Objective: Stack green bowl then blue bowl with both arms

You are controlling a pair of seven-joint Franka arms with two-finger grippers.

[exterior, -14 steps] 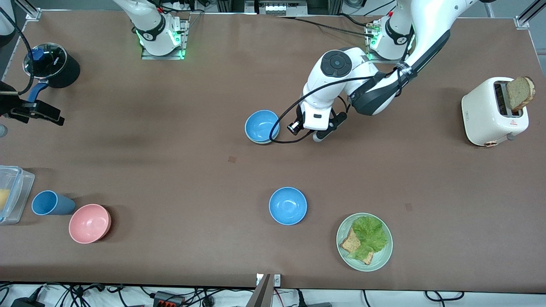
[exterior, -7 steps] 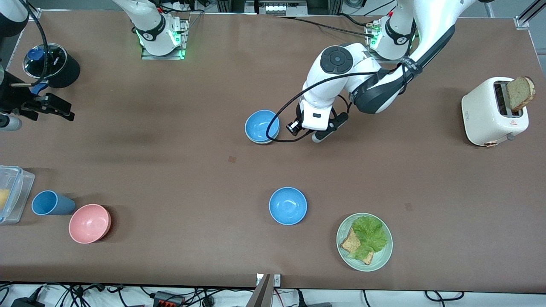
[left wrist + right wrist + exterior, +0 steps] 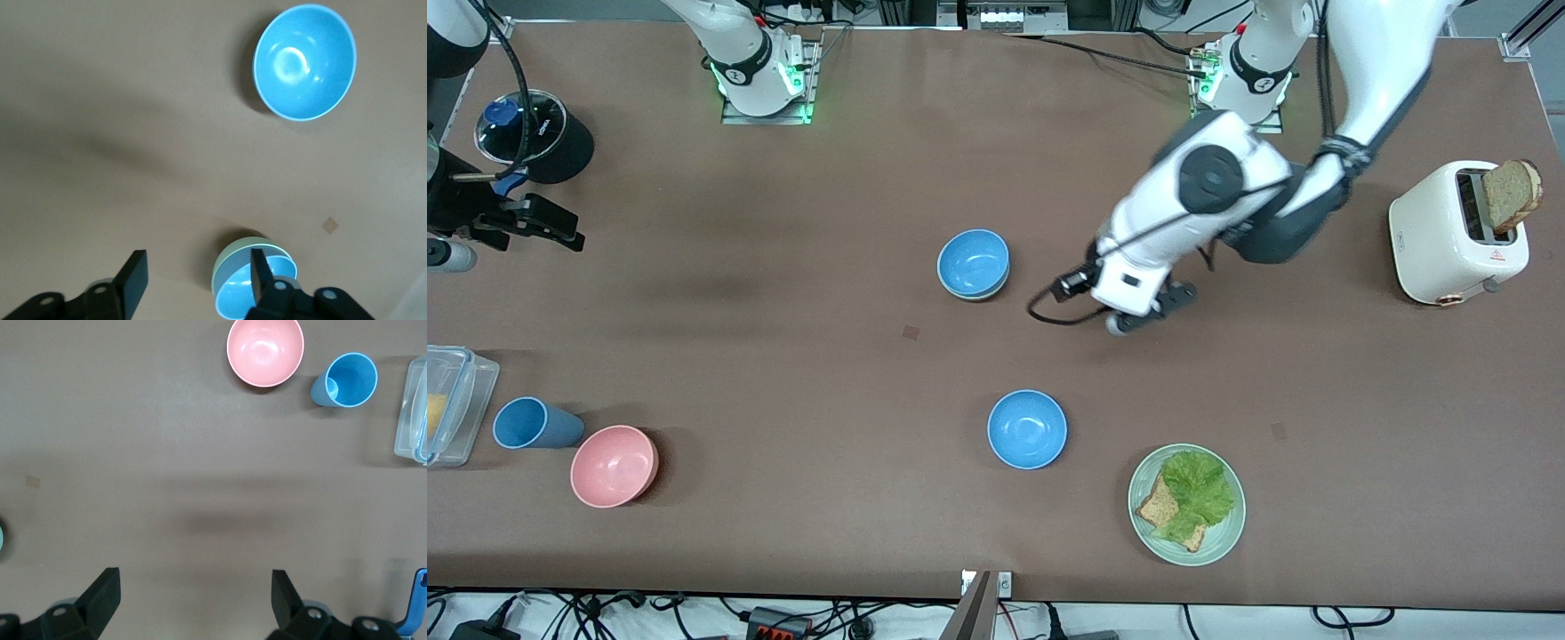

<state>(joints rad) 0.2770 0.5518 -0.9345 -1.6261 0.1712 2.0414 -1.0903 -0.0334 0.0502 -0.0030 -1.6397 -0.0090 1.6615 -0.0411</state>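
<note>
Front view: left gripper [image 3: 1138, 318] over bare table, beside blue bowl [image 3: 973, 261] nested in green bowl [image 3: 971, 290]; right gripper [image 3: 511, 224] at right arm's end

Left wrist view: fingers [image 3: 135, 279] apart, empty; 2nd blue bowl [image 3: 305, 61] well apart

Right wrist view: fingers [image 3: 105, 593] wide, empty

The blue bowl [image 3: 973, 261], glossy sky-blue and upright, is seated inside the pale mint green bowl [image 3: 975, 292], of which only a thin rim is seen beneath it. The nested pair is found mid-table, resting on the brown surface. In the left wrist view the blue bowl [image 3: 237, 297] is again seen nested within the green bowl [image 3: 230, 257].
</note>
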